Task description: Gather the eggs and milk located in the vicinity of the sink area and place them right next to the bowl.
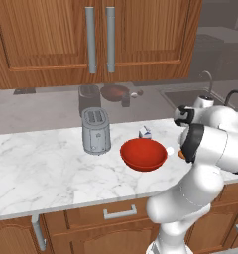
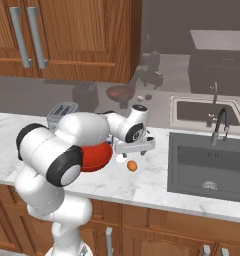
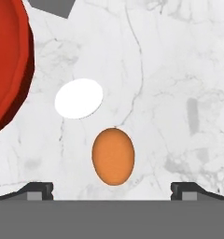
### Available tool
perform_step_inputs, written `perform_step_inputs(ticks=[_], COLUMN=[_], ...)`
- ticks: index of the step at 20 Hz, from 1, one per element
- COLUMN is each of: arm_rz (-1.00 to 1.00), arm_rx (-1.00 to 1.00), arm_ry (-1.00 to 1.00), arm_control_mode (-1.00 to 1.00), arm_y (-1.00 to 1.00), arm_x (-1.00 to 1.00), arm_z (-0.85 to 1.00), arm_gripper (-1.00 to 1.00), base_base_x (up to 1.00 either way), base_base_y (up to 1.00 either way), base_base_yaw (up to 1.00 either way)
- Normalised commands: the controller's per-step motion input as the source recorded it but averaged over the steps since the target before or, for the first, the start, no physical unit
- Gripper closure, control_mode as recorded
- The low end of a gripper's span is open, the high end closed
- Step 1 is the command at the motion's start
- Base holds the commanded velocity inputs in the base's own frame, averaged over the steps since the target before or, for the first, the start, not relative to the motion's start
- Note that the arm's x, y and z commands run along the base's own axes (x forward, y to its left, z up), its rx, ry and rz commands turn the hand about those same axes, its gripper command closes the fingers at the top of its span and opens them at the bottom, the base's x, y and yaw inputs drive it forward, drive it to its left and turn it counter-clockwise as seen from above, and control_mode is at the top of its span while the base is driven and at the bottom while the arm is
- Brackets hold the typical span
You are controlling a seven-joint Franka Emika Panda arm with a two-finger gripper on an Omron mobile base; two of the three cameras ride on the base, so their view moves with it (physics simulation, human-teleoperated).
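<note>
While the gripper (image 3: 112, 186) hangs over the marble counter (image 1: 41, 168) with its jaws spread wide and nothing between them, both eggs lie directly below it. The orange-brown egg (image 3: 113, 156) sits nearest the fingertips (image 3: 39, 189), and the white egg (image 3: 79, 98) lies just beside it, between it and the rim of the red bowl (image 3: 9, 60). Neither egg touches the bowl, but only the white one rests close to its edge, which is where the task wants them; judging from that, the egg part looks unfinished, and the spread jaws fit a hand that carries nothing.

From the left base camera, the milk carton (image 1: 145, 132) stands upright on the counter just behind the bowl, near its far rim, so it too appears placed.

Around them, a silver toaster (image 1: 95, 130) stands left of the bowl, well apart from the eggs. The sink (image 2: 207, 160) with its dark faucet (image 2: 219, 125) lies to the right. The duller reddish-brown dish (image 1: 114, 92) in the shiny back wall is the red bowl's reflection. Little stands in the way; the eggs, being round, might roll if nudged.
</note>
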Motion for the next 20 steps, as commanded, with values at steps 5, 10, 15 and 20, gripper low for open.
perform_step_inputs(ticks=[5, 10, 15, 20], arm_rz=[0.00, 0.00, 0.00, 0.00], arm_rx=[0.00, 0.00, 0.00, 0.00], arm_ry=[0.00, 0.00, 0.00, 0.00], arm_control_mode=[-1.00, -1.00, -1.00, -1.00], arm_y=[0.00, 0.00, 0.00, 0.01], arm_x=[0.00, 0.00, 0.00, 0.00], arm_z=[-0.11, -0.17, -0.19, -0.17], arm_gripper=[-1.00, -1.00, -1.00, -1.00], base_base_x=[0.00, 0.00, 0.00, 0.00], base_base_y=[0.00, 0.00, 0.00, 0.00], base_base_yaw=[0.00, 0.00, 0.00, 0.00])
